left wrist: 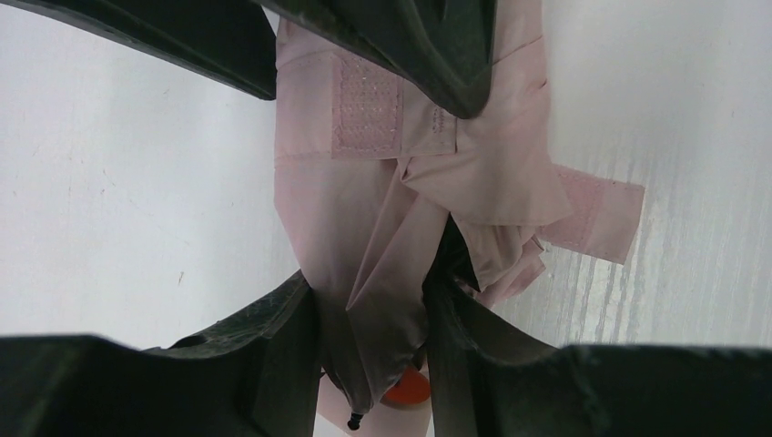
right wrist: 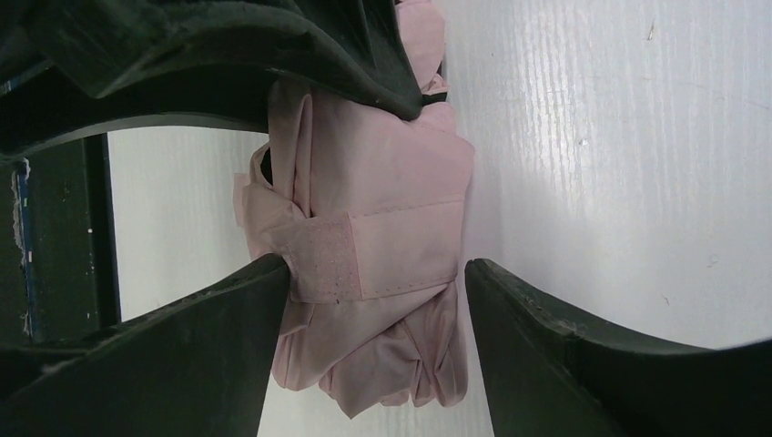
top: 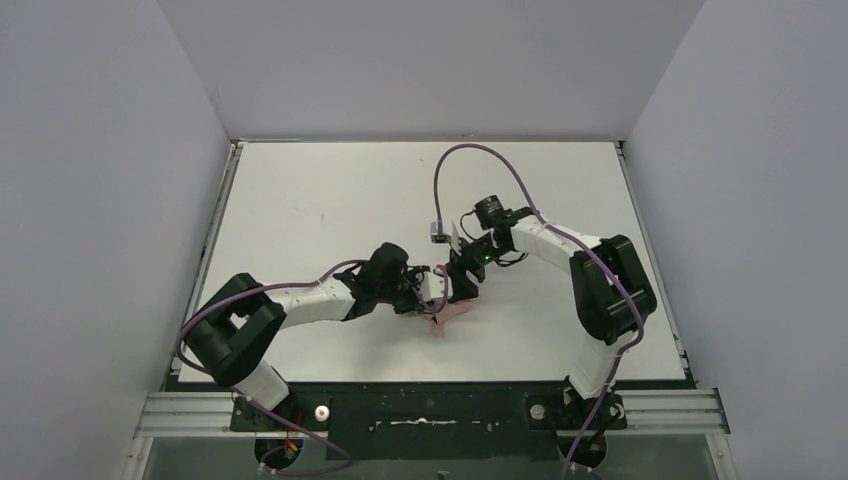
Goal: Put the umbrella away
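The pale pink umbrella (top: 447,312) lies folded on the white table near the front middle. My left gripper (top: 425,292) is shut on its bunched fabric (left wrist: 364,228); both fingers press the cloth in the left wrist view (left wrist: 369,291). A small orange part (left wrist: 407,390) and a black tip show below the fabric. My right gripper (top: 462,285) straddles the bundle (right wrist: 382,182) from the other side with jaws open (right wrist: 375,269); its left finger touches the strap (right wrist: 382,250), and its right finger stands just off the fabric. A loose strap end (left wrist: 596,214) lies on the table.
The white table (top: 330,200) is walled on the left, the back and the right. The right arm's purple cable (top: 470,150) loops above the table's middle. Both arms meet over the umbrella near the front edge.
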